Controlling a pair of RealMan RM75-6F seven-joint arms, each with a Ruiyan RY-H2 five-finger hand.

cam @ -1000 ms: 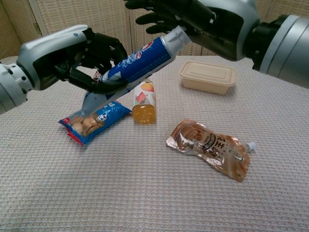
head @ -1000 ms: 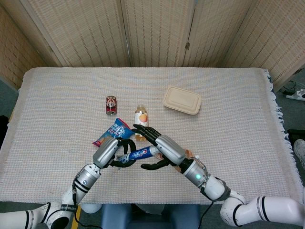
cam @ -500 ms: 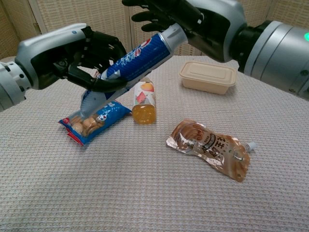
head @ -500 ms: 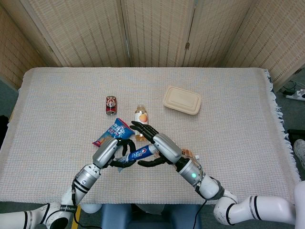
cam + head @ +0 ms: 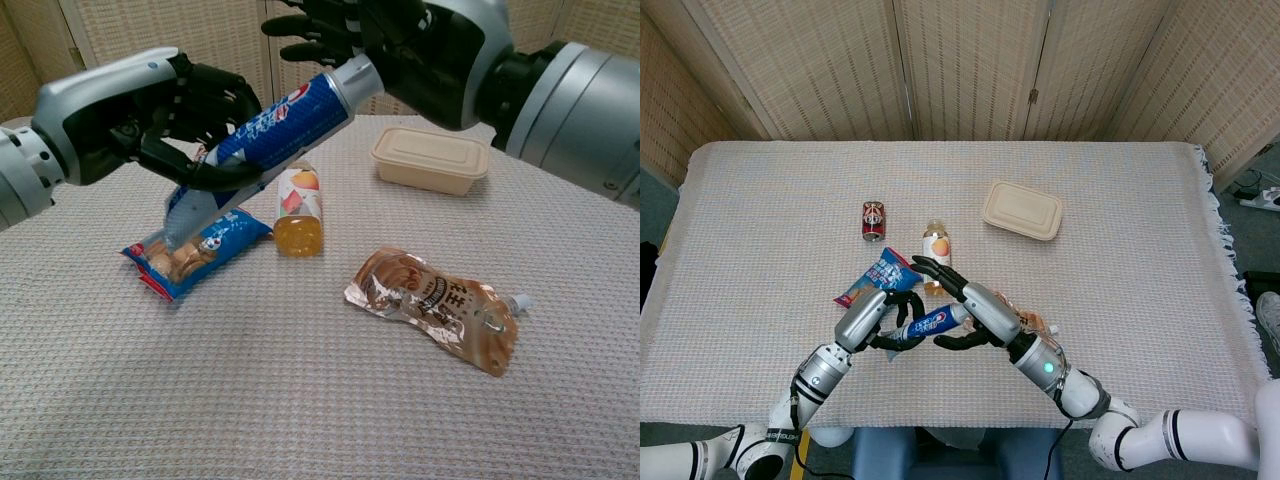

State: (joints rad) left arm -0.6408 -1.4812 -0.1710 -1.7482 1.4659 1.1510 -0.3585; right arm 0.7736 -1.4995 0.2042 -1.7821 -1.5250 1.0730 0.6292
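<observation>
Toothpaste tube (image 5: 270, 125) held off the table, slanted, cap end up.

My left hand (image 5: 175, 110) grasps its lower half, fingers wrapped round; my right hand (image 5: 385, 40) sits over the cap end, touching it, fingers spread, not clamped. Directly below lie a blue snack bag (image 5: 195, 250) and a small juice bottle (image 5: 299, 212), on its side. A brown spouted pouch (image 5: 435, 305) lies flat nearby. Farther back: lidded beige box (image 5: 430, 158), soda can (image 5: 873, 221), all on the woven tablecloth (image 5: 300, 400).

A blue and white tube (image 5: 275, 125), an orange bottle (image 5: 299, 213), a brown pouch (image 5: 435, 305), a beige box (image 5: 430, 158) and black fingers (image 5: 205, 100) are seen.
</observation>
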